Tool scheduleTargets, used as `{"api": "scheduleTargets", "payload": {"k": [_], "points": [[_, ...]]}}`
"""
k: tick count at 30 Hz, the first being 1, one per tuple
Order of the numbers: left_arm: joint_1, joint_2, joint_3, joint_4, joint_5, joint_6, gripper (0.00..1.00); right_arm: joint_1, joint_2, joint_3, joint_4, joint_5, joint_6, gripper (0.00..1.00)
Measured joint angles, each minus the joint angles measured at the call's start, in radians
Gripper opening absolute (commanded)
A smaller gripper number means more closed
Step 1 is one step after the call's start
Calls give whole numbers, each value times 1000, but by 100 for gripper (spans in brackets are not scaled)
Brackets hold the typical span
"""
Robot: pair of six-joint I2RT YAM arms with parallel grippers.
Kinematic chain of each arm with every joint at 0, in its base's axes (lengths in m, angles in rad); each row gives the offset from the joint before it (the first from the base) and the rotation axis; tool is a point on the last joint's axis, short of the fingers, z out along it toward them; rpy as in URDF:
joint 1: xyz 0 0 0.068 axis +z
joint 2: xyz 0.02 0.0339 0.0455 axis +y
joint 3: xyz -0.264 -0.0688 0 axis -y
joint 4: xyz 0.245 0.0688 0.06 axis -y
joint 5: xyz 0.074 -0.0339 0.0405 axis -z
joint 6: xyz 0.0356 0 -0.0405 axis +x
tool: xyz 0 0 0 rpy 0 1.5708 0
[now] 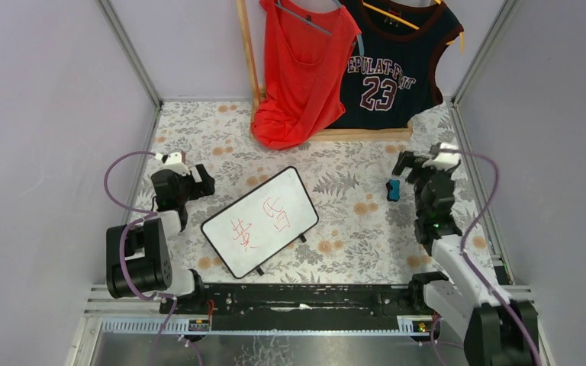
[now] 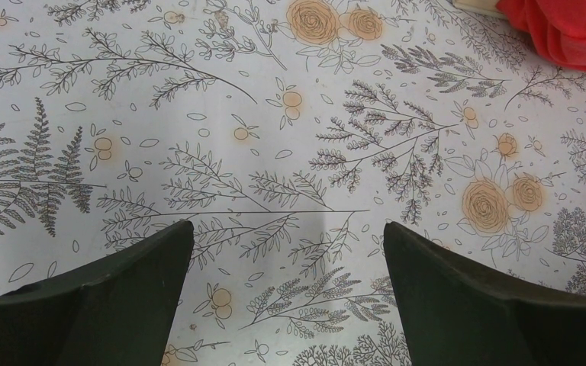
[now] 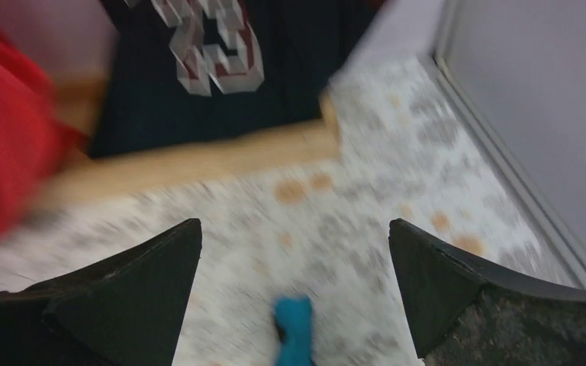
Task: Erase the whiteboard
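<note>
Whiteboard [image 1: 259,221]: lies flat near the middle of the table [image 1: 351,152], turned diagonally, far corner toward the right. Black frame, rounded corners, two red handwritten characters [image 1: 263,221] on the white face.

Table: covered edge to edge in a pale print of ferns, leaves and orange blossoms.

Navy jersey [image 1: 393,65]: hangs at the far side, white "23" on the chest, hem at the wooden rack base [image 1: 366,135].

Red top [image 1: 301,69]: hangs just left of the jersey, lower folds resting on the table.

Left arm [image 1: 145,252]: bent up along the left side, well clear of the garments.

Right arm [image 1: 458,259]: reaches forward along the right side.

Left gripper [image 1: 201,183]: near the board's far-left edge, apart from it. Fingers [image 2: 122,290] spread wide over bare print, nothing between them.

Right gripper [image 1: 401,163]: well to the right of the board. Fingers [image 3: 130,290] likewise spread wide, holding nothing; wrist view blurred.

Small blue object [image 1: 393,189]: stands on the table just beside the right gripper, below the gap between its fingers; not touched by them.
</note>
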Motion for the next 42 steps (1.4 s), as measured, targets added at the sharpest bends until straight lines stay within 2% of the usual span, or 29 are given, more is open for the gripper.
{"api": "scheduleTargets", "payload": {"k": [2,5,7,12,13,15,16,19,22,25,29,35,38,40,42], "points": [[0,0,0,0,0,0,94,0,-115,117,-141,-56,51,99],[1,0,0,0,0,0,94,1,-254,209,-196,-204,129,99],[1,0,0,0,0,0,94,2,-315,213,-190,-276,203,99],[1,0,0,0,0,0,94,2,-377,202,-224,-431,513,99],[1,0,0,0,0,0,94,2,-386,193,-222,-484,562,95],[1,0,0,0,0,0,93,3,-385,187,-217,-562,613,74],[1,0,0,0,0,0,93,3,-375,194,-222,-597,631,68],[1,0,0,0,0,0,93,3,-286,306,-365,-664,615,69],[1,-3,0,0,10,1,93,5,-121,513,-600,-629,525,72],[1,-15,0,-3,26,7,93,5,55,673,-824,-505,426,74],[9,-41,2,-10,58,19,92,5,221,718,-1046,-323,352,75],[39,-83,123,-161,126,49,95,5,376,775,-1219,-173,283,75],[48,-134,217,-245,158,84,95,5,454,809,-1233,-157,263,74],[50,-164,286,-317,175,113,94,5,489,809,-1234,-152,258,68],[52,-180,353,-394,192,142,93,5,520,810,-1229,-148,254,68]]}}
